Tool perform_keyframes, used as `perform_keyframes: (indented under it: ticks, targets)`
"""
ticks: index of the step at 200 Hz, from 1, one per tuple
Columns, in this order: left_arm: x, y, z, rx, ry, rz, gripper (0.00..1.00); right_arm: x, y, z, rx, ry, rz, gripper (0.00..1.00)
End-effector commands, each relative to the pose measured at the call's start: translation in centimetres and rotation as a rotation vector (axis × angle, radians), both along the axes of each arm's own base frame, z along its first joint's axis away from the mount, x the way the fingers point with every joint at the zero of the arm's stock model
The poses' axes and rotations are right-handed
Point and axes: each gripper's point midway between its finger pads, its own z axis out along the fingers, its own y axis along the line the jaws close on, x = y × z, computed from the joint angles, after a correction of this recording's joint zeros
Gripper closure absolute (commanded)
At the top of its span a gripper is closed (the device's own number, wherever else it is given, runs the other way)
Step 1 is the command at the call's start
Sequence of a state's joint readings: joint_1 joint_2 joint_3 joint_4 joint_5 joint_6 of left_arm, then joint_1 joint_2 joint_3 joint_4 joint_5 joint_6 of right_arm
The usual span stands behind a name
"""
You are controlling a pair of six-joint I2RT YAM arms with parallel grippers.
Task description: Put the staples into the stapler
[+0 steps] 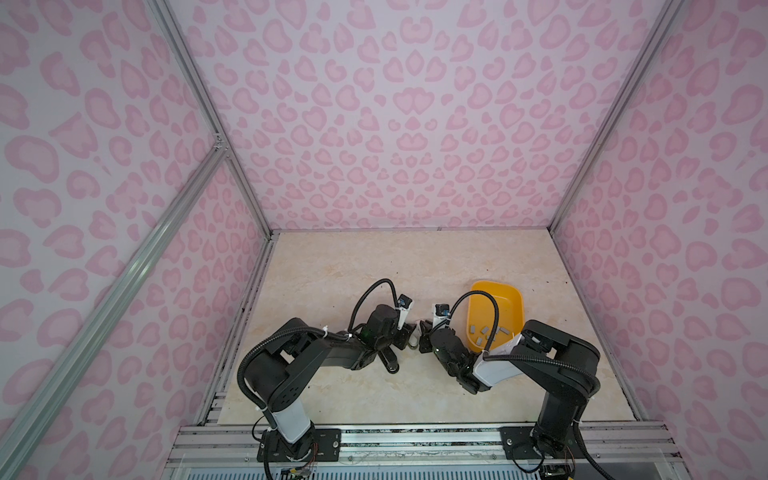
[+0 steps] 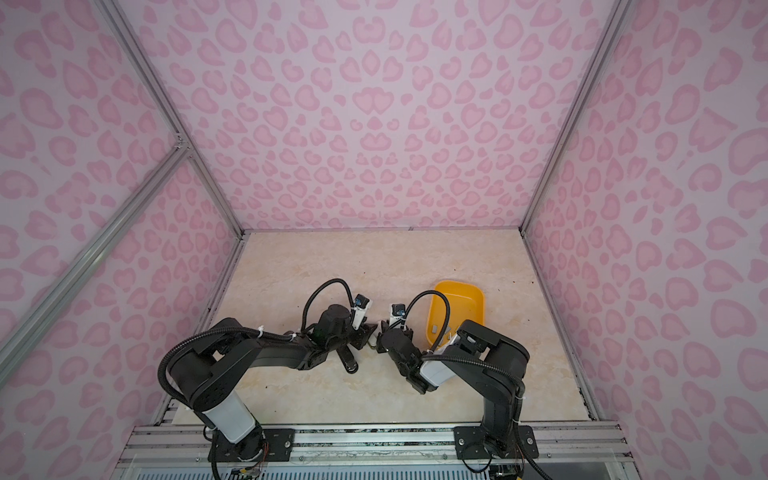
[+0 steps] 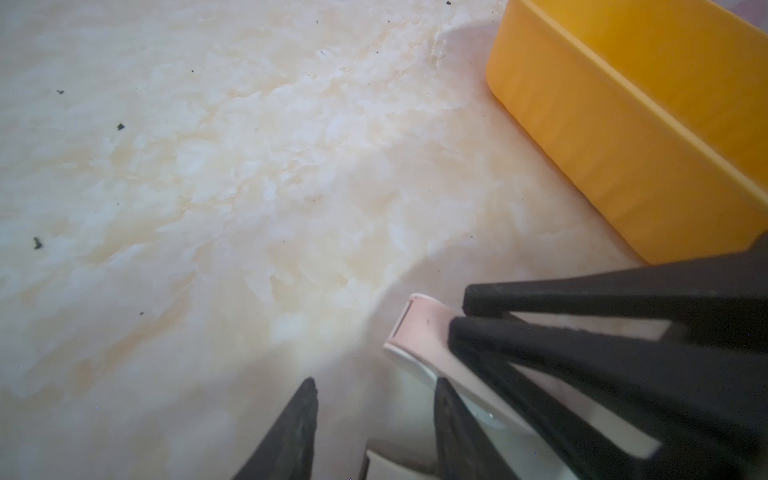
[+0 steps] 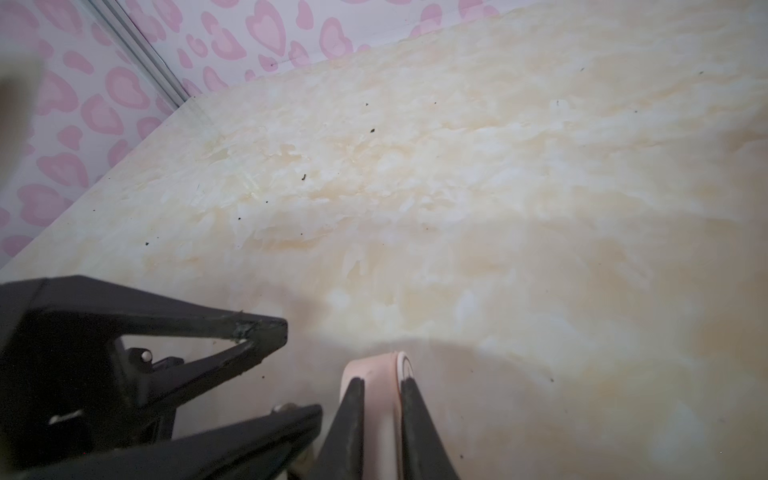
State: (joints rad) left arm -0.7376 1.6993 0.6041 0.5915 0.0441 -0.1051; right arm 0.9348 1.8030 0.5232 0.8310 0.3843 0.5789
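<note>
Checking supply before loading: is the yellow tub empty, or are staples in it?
Not empty: several grey staples lie loose inside the yellow tub.

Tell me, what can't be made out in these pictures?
- Pink stapler: wrist views show only its tip, the right claw covering the rest; in both top views the claws hide it.
- Staples in the yellow bin: too small to count; cable and arm cover some.
- Left claw: left wrist view's edge cuts off whether it grips anything.
</note>
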Motion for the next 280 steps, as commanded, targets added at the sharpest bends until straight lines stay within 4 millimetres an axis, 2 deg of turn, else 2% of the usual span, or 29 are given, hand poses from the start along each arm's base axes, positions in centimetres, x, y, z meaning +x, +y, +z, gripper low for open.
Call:
perform_keyframes:
  ticks: [1, 30, 107, 142, 160, 177, 210, 233, 261, 280]
  targets:
    - [-0.1, 0.1, 1.0, -0.013, -0.025, -0.004, 0.52, -2.8, -2.4, -4.7, -0.254, 0.189, 0.061, 0.8]
    - [-0.4, -0.2, 1.1, -0.023, -0.02, -0.024, 0.52, -2.1, -1.6, -2.9, -0.25, 0.16, 0.082, 0.76]
    - [-1.0, -0.6, 0.3, -0.027, -0.001, -0.062, 0.53, -2.1, 0.1, -2.5, -0.207, 0.172, 0.165, 0.66]
    - [-0.9, -0.5, 0.5, -0.027, -0.008, -0.055, 0.54, -2.2, -0.1, -2.3, -0.212, 0.167, 0.163, 0.69]
    - [-0.9, -0.4, 0.7, -0.03, -0.014, -0.053, 0.54, -2.3, 0.0, -1.4, -0.199, 0.146, 0.177, 0.6]
    - [-0.7, -0.3, 1.0, -0.032, -0.024, -0.039, 0.54, -2.3, -0.4, -0.2, -0.189, 0.122, 0.168, 0.58]
    - [-0.3, 0.1, 1.9, -0.038, -0.051, -0.015, 0.54, -2.1, -0.7, 2.7, -0.149, 0.065, 0.153, 0.6]
    - [-0.1, 0.2, 2.9, -0.049, -0.074, -0.006, 0.54, -1.5, -0.4, 4.0, -0.131, 0.042, 0.139, 0.67]
    - [0.4, 0.1, 3.4, -0.049, -0.088, 0.01, 0.54, -0.7, 0.5, 4.3, -0.124, 0.039, 0.137, 0.72]
    - [0.6, 0.0, 3.4, -0.047, -0.089, 0.011, 0.54, -0.3, 0.9, 3.6, -0.141, 0.055, 0.139, 0.74]
